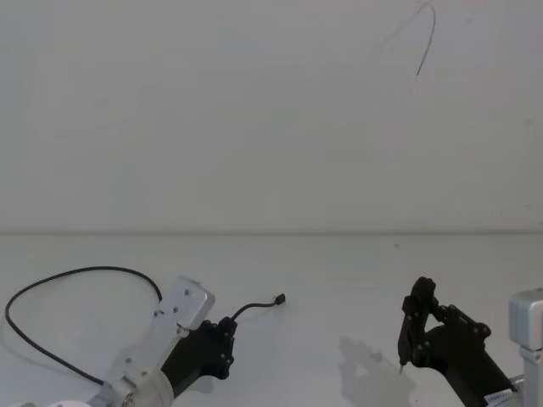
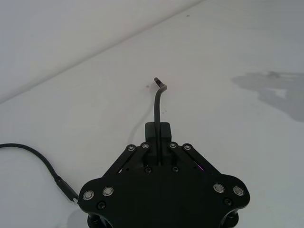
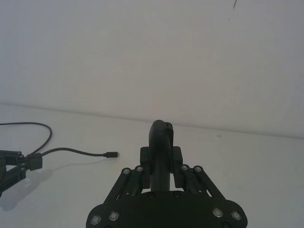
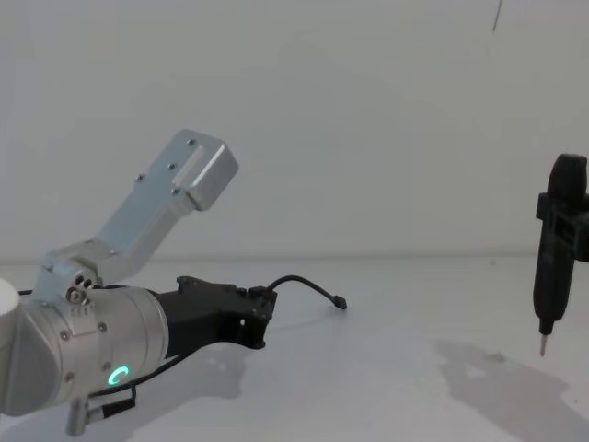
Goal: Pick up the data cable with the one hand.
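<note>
The data cable [image 2: 157,114] lies on the tabletop [image 1: 339,280], clamped near one plug [image 1: 280,298] in the left end effector [image 4: 261,304]. The short plug end juts ahead of that end effector and the long loop trails behind it. To lift well, I judge: hold firm and rise slowly and straight, as so thin a cord may slip. The right end effector [image 1: 416,326], well to its right, grips a pen-shaped tool [image 4: 552,249].
</note>
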